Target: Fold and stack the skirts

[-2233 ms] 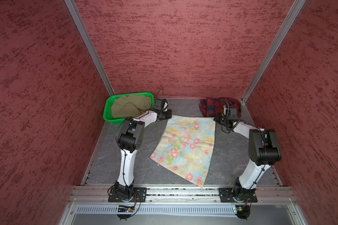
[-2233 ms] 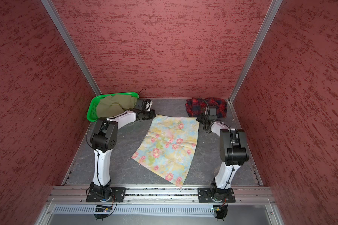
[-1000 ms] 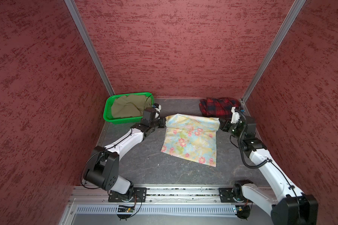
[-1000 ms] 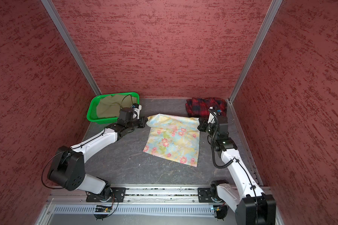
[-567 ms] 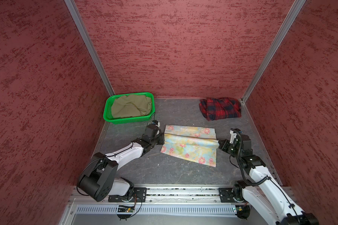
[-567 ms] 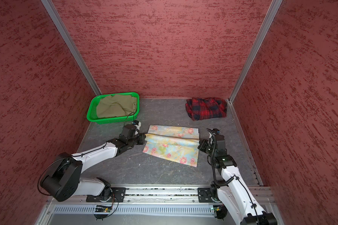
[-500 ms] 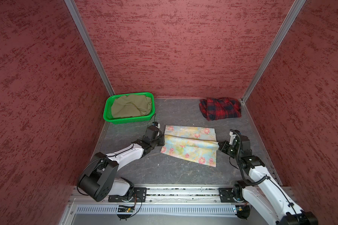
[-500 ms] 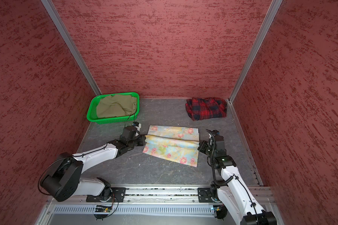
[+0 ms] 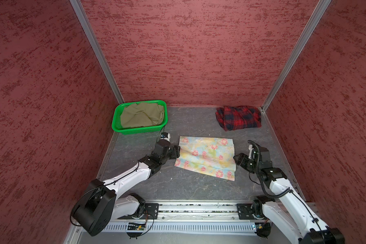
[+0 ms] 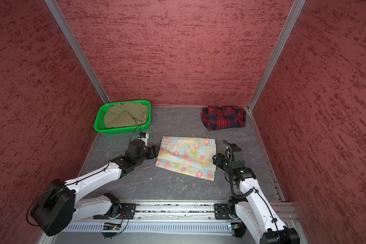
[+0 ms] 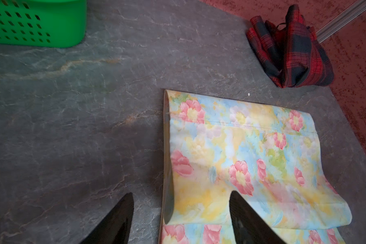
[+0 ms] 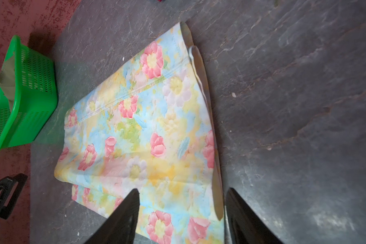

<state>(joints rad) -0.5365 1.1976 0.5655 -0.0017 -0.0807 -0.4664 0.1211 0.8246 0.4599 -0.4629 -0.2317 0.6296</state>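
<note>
Black left fingers stand apart, clamped on nothing. One is over the bare grey surface and its partner is over the pastel floral skirt, so the cloth's side edge runs between them. The right fingers are spread likewise (same straddle, opposite edge), one above the flowers and one above bare surface.

In both top views the floral skirt lies folded over itself near the middle of the surface. A lower layer peeks out along its 6 o'clock side. The left fingers are at its 9 o'clock edge and the right fingers at its 3 o'clock edge.

The plaid skirt sits bunched at about 1 o'clock, close to the back corner. The olive skirt lies crumpled inside the green basket at about 11 o'clock.
</note>
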